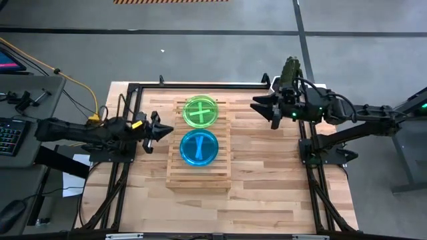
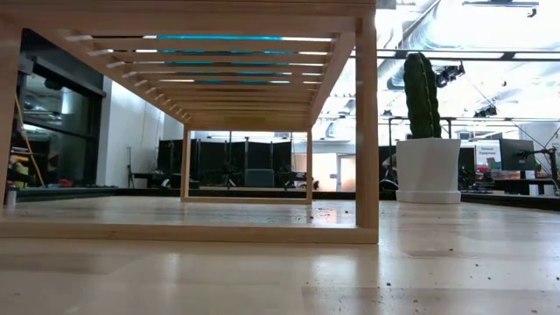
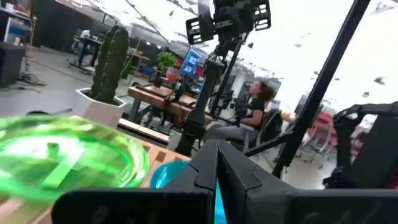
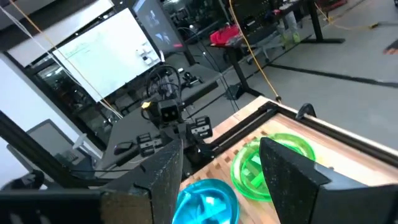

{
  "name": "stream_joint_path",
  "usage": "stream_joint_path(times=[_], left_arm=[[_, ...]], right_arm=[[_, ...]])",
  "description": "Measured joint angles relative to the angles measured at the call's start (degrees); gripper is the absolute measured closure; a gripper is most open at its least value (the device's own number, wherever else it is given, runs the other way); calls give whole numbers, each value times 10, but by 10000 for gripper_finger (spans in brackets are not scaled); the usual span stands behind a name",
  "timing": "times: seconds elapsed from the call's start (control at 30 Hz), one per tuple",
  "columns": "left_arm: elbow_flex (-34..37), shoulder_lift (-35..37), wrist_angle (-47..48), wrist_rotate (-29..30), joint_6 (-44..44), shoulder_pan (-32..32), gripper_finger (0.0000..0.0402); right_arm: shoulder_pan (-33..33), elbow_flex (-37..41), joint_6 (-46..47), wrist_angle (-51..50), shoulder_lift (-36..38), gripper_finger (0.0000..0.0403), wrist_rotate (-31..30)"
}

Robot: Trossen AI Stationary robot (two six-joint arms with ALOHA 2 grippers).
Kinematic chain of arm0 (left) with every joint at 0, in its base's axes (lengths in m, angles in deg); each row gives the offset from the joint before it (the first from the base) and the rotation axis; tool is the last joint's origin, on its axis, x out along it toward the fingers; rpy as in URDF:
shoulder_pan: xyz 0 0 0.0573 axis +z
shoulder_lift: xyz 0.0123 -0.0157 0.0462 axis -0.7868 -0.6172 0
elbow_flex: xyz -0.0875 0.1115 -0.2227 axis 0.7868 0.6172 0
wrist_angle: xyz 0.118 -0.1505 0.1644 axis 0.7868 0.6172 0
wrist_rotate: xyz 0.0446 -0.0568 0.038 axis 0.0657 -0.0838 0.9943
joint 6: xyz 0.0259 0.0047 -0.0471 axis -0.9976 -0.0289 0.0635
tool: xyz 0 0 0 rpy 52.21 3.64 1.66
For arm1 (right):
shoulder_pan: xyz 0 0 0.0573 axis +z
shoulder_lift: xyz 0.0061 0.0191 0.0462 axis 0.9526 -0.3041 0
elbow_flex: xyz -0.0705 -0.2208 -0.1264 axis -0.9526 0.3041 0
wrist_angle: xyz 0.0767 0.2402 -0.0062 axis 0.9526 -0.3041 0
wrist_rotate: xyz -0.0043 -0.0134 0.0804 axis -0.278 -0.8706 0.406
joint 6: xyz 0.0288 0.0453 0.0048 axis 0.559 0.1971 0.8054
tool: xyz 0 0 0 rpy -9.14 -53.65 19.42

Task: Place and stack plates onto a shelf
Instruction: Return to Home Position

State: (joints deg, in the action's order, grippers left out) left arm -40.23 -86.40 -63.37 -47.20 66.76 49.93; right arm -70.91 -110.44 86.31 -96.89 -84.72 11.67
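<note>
On the shelf (image 1: 199, 175), green plates (image 1: 200, 111) sit far and blue plates (image 1: 199, 147) near; each stack's count is unclear. The left gripper (image 1: 162, 131) has fingers pressed together, the right gripper (image 1: 263, 112) spread, each beside the shelf

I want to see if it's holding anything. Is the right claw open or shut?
Open. The right claw has its fingers wide apart, with nothing between them.
</note>
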Motion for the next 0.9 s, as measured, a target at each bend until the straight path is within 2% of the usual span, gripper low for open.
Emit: stream_joint_path(times=[0.23, 0.4, 0.5, 0.63, 0.67, 0.73, 0.83, 0.9], left_arm=[[90, 111, 15, -14, 66, 22, 401], [89, 146, 61, -10, 74, 18, 401], [88, 151, 63, -10, 82, 18, 401], [88, 150, 65, -10, 98, 18, 401], [88, 150, 66, -10, 99, 18, 401], [88, 150, 67, -10, 99, 18, 401], [88, 150, 67, -11, 99, 18, 401], [88, 150, 67, -10, 99, 18, 401]], right_arm=[[3, 0, 35, -67, 16, 206, 2], [30, 0, 41, -142, 26, 224, 3], [57, 0, 57, -225, 33, 261, -13], [109, 2, 96, -327, 55, 353, -54], [125, 12, 99, -327, 66, 376, -68], [158, 56, 101, -292, 100, 392, -96], [197, 181, 90, -142, 168, 382, -121], [203, 281, 57, -14, 209, 391, -118]])
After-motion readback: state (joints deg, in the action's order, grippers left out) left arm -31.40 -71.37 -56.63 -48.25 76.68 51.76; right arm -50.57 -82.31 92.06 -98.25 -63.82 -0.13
